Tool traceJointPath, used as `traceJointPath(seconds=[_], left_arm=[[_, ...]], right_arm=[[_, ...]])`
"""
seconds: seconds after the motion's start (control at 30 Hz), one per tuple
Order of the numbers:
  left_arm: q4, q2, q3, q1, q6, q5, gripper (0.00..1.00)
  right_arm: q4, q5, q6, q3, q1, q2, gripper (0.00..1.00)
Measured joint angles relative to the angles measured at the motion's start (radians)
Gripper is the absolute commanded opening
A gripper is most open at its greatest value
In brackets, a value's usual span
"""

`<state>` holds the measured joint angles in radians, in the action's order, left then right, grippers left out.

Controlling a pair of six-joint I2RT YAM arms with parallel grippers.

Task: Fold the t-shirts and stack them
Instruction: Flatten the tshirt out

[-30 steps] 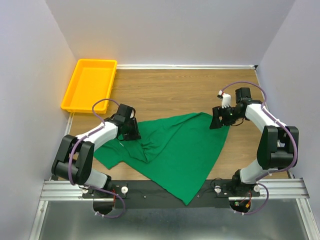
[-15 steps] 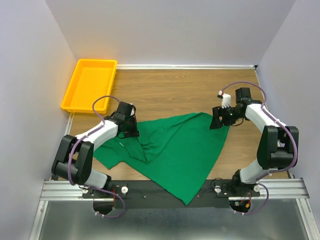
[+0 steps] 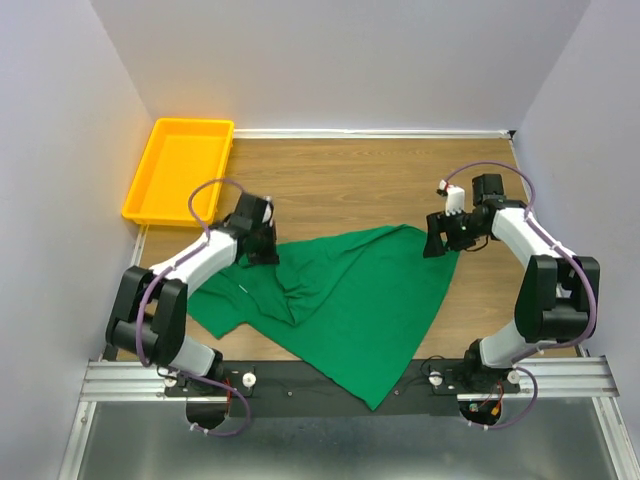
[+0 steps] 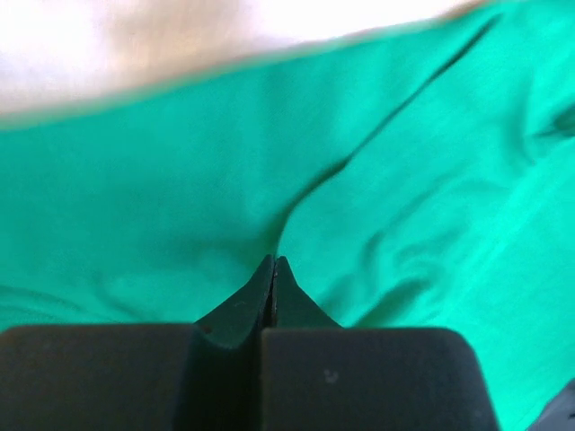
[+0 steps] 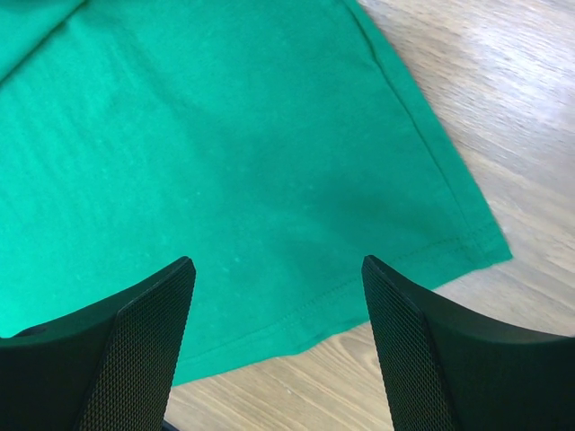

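A green t-shirt [image 3: 350, 290] lies crumpled and spread on the wooden table, one point hanging over the near edge. My left gripper [image 3: 262, 250] is at its upper left edge. In the left wrist view the left gripper [image 4: 274, 260] is shut, tips pinched on the t-shirt [image 4: 404, 180], and a crease runs away from them. My right gripper [image 3: 438, 243] hovers over the shirt's upper right corner. In the right wrist view the right gripper [image 5: 278, 262] stands open, its fingers either side of the hemmed edge of the t-shirt [image 5: 225, 135], holding nothing.
A yellow tray [image 3: 136, 195] sits at the back left against the wall. Bare wooden table [image 3: 350, 180] stretches behind the shirt. White walls close in the left, back and right sides. The black mounting rail [image 3: 300, 375] runs along the near edge.
My left gripper has shut on the shirt's upper left edge and shifted slightly toward the back. The right arm has barely moved and stays open.
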<state>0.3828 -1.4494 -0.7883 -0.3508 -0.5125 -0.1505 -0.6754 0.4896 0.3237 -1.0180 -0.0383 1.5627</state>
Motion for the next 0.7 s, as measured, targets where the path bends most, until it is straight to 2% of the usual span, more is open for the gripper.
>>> traceJointPath(seconds=[0.07, 0.13, 0.2, 0.23, 0.27, 0.3, 0.37, 0.4, 0.43, 0.5, 0.57, 0.63, 0.7], left_arm=[[0.058, -0.037, -0.119, 0.007, 0.042, 0.010, 0.00], [0.086, -0.145, -0.350, 0.019, 0.090, 0.033, 0.00], [0.097, -0.325, -0.680, 0.047, 0.138, 0.074, 0.00], [0.096, -0.434, -0.871, 0.068, 0.156, 0.101, 0.26], [0.095, -0.550, -1.059, 0.087, 0.168, 0.123, 0.75], [0.105, -0.688, -1.253, 0.110, 0.175, 0.134, 0.98], [0.142, -0.910, -1.617, 0.149, 0.159, 0.139, 0.98], [0.145, -0.964, -1.697, 0.162, 0.140, 0.136, 0.98], [0.143, -0.980, -1.693, 0.185, 0.124, 0.133, 0.98], [0.097, -0.898, -1.510, 0.213, 0.113, 0.127, 0.99], [0.034, -0.697, -1.166, 0.246, 0.111, 0.124, 0.99], [0.002, -0.537, -0.987, 0.265, 0.119, 0.123, 0.98], [-0.026, -0.408, -0.885, 0.273, 0.132, 0.119, 0.98]], right_arm=[[-0.006, -0.012, 0.000, -0.007, 0.000, -0.007, 0.83], [-0.008, -0.026, -0.001, -0.024, 0.000, -0.013, 0.83], [-0.010, -0.032, -0.001, -0.045, 0.000, -0.019, 0.83], [-0.010, -0.035, -0.002, -0.056, 0.000, -0.024, 0.83], [-0.009, -0.036, -0.003, -0.061, 0.000, -0.027, 0.83], [-0.009, -0.039, -0.005, -0.066, 0.000, -0.038, 0.84], [-0.011, -0.045, -0.008, -0.067, 0.000, -0.061, 0.84], [-0.012, -0.049, -0.009, -0.067, 0.000, -0.071, 0.85], [-0.011, -0.059, -0.009, -0.066, 0.000, -0.092, 0.85], [-0.008, -0.079, -0.009, -0.050, 0.000, -0.127, 0.85], [0.001, -0.100, -0.019, -0.019, 0.000, -0.154, 0.85], [0.005, -0.123, -0.035, 0.008, 0.000, -0.153, 0.85], [0.010, -0.150, -0.056, 0.028, 0.000, -0.139, 0.85]])
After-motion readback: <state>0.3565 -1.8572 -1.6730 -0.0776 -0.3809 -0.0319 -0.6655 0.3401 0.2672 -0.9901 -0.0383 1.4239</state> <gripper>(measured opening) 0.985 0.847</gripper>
